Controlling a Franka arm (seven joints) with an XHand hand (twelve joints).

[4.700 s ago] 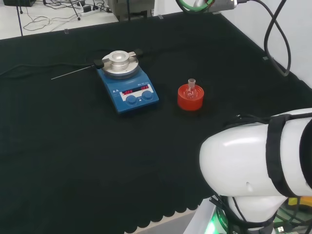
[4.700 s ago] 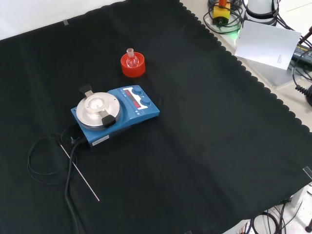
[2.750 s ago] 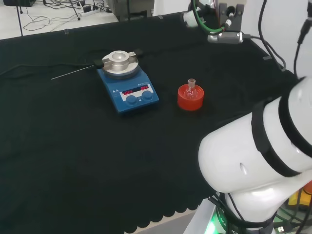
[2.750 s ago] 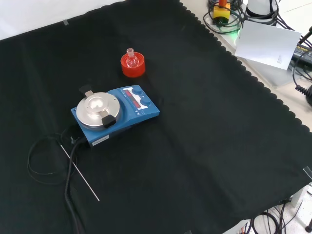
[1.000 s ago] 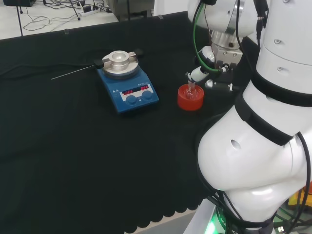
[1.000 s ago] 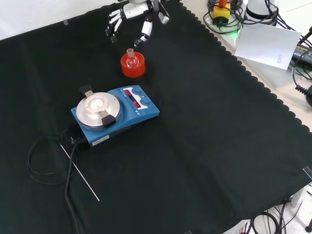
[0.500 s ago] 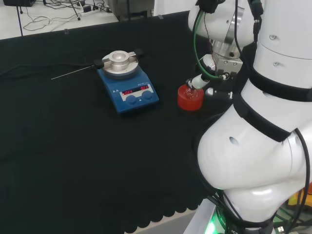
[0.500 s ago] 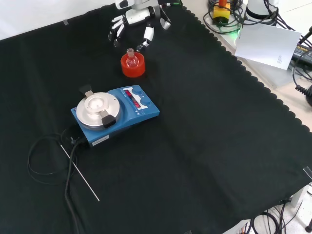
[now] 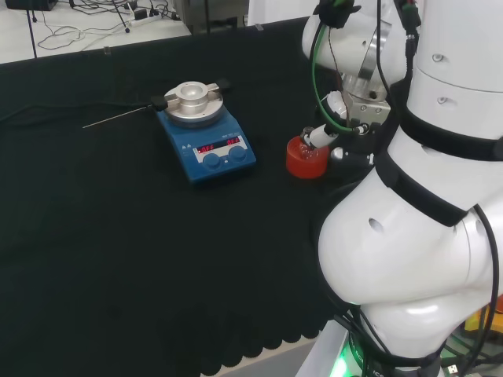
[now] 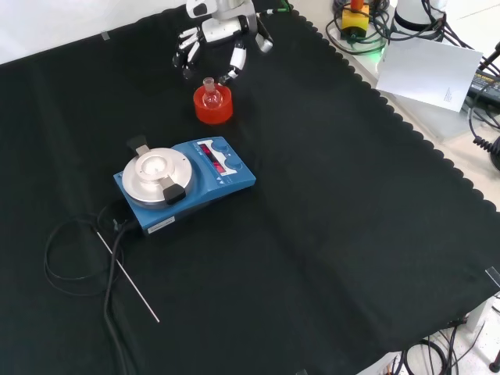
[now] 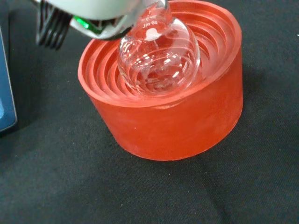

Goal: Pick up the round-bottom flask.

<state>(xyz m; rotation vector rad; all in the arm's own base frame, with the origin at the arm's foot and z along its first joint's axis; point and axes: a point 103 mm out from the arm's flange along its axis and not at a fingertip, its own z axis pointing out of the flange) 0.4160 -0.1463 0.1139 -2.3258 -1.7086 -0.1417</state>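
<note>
The hand (image 10: 221,31) hangs with fingers spread just beyond the neck of the round-bottom flask (image 10: 209,94) (seated in its red stand (image 10: 214,110)), toward the surface's (image 10: 328,219) far edge in the front view.

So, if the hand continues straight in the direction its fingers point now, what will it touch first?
Most likely the round-bottom flask in the red ribbed stand. The hand hovers just beyond it with fingers spread and pointing down toward its neck. Depth is unclear, so the stand's rim could come first.
</note>
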